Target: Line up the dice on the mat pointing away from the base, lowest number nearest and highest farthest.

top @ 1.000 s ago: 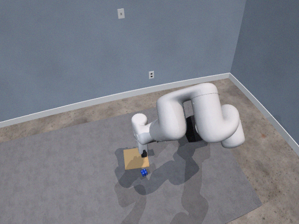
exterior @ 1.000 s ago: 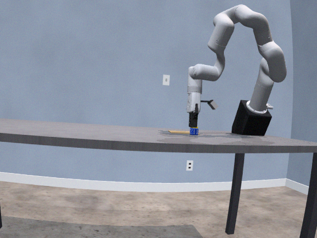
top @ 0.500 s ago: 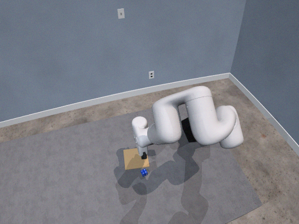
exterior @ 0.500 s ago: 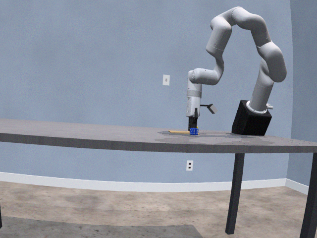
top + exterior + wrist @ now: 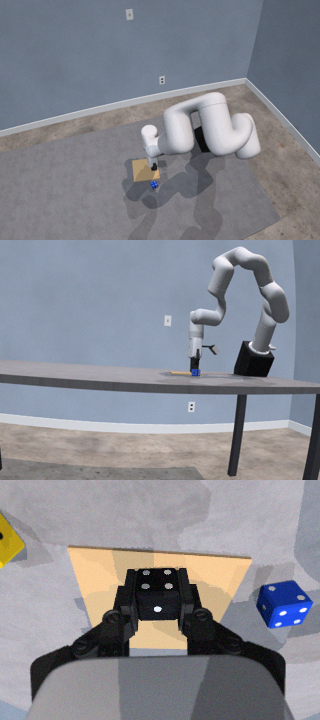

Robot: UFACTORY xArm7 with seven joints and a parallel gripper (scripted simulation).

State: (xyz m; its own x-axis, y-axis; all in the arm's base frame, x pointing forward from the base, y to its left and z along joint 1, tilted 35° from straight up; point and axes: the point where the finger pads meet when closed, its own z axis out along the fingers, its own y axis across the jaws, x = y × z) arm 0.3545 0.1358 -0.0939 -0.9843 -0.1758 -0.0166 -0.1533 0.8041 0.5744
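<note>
We found the grey counter (image 5: 77, 379) carrying everything, with the arm's black base (image 5: 244, 364) standing near its right end and the white arm (image 5: 206, 124) arching out from it toward the middle. The tan mat (image 5: 140, 173) lay flat a little way out from the base, well in from every edge of the counter.

The tool (image 5: 158, 611) hung straight down over the mat, its fingers closed narrowly on the black die (image 5: 156, 594), which showed one pip on the face turned up and four pips on the face toward the wrist camera. In the exterior view the tool stood low, very near the mat; we could not tell whether the die was touching it.

The blue die (image 5: 154, 184) sat on the counter just off the mat's near edge, close to the corner nearest the tool. The yellow die (image 5: 7, 542) lay off the mat's opposite side, toward the counter's back edge, only partly in the wrist view.

The next move, we judged, turned on where along the base-outward line the black die belonged: directly below the tool, on the half of the mat nearer the base.
</note>
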